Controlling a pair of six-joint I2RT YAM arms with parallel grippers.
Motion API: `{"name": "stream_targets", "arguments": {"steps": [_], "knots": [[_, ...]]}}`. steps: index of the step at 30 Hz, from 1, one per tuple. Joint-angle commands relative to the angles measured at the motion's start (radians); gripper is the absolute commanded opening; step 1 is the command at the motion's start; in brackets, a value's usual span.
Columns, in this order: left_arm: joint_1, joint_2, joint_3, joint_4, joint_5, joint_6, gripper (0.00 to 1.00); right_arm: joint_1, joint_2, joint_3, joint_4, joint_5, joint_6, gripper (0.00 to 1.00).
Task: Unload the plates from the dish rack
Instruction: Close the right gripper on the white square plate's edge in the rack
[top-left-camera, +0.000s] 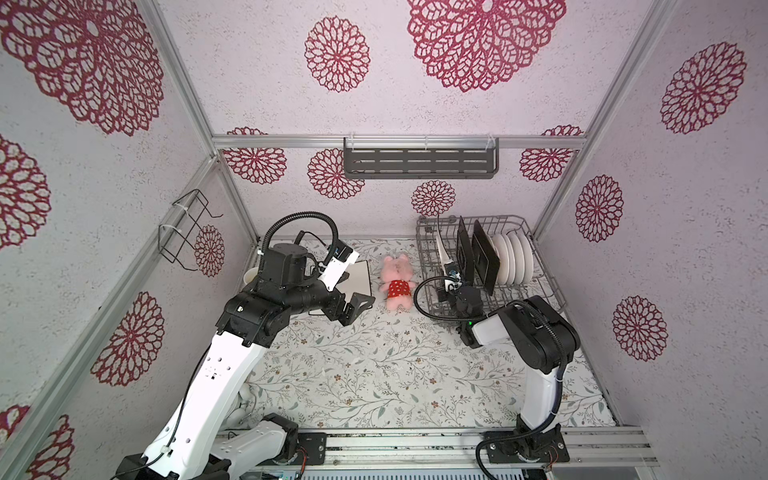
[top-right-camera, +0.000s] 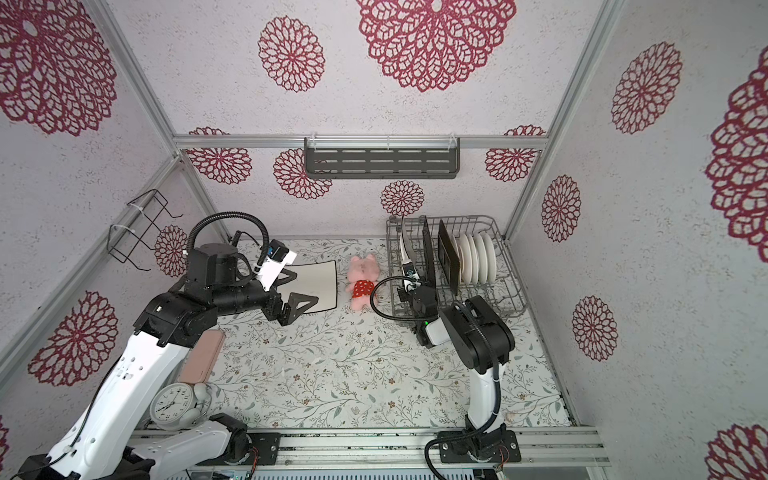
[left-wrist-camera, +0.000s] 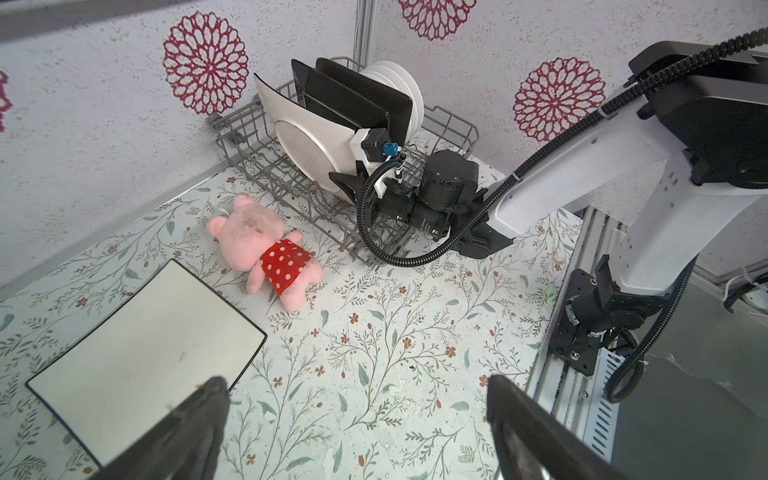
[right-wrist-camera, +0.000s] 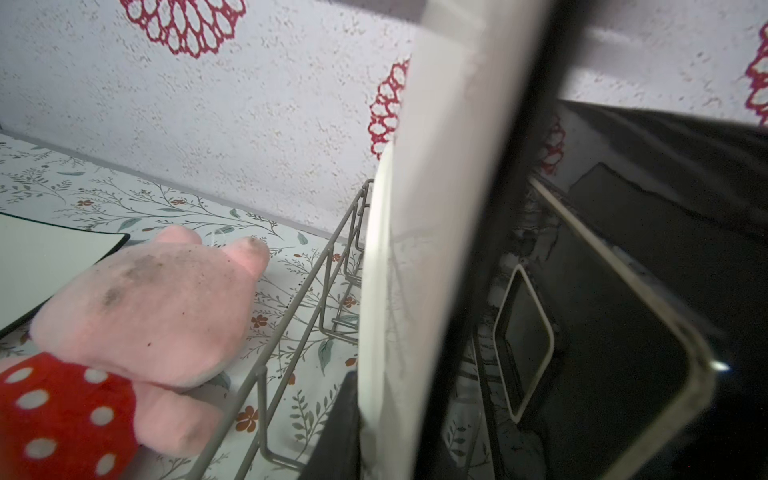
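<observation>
**Right gripper at the racked cream plate**

Top views: the dish rack (top-left-camera: 426, 245) stands far right. It holds an upright cream plate (top-left-camera: 440, 245), dark plates (top-left-camera: 484, 259) and round white plates (top-left-camera: 515, 257). An alarm clock (top-right-camera: 174, 405) appears in a top view only where the left arm does not mask it.

Left wrist view: the left gripper (left-wrist-camera: 357, 415) has its jaws wide and empty near a flat cream plate (left-wrist-camera: 145, 345). The right gripper (left-wrist-camera: 347, 185) sits at the upright plate's lower corner.

Right wrist view: the jaws are narrow and seemingly pinch that plate's edge.

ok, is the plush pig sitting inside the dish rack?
No, the pink plush pig lies on the table outside the dish rack, just beside its wire side.
</observation>
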Motion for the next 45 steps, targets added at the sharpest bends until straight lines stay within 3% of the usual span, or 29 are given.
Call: {"name": "stream_targets", "arguments": {"steps": [1,29,45], "knots": [[-0.002,0.005,0.013,0.012,-0.003,0.035,0.98,-0.003,0.003,0.035,0.027,-0.015,0.011,0.15],[0.005,-0.047,-0.037,0.04,0.002,0.038,0.99,-0.003,-0.227,0.04,-0.04,-0.072,0.039,0.02],[0.024,-0.119,-0.045,0.108,0.029,-0.04,1.0,0.005,-0.334,0.041,-0.073,-0.104,0.038,0.0]]}}
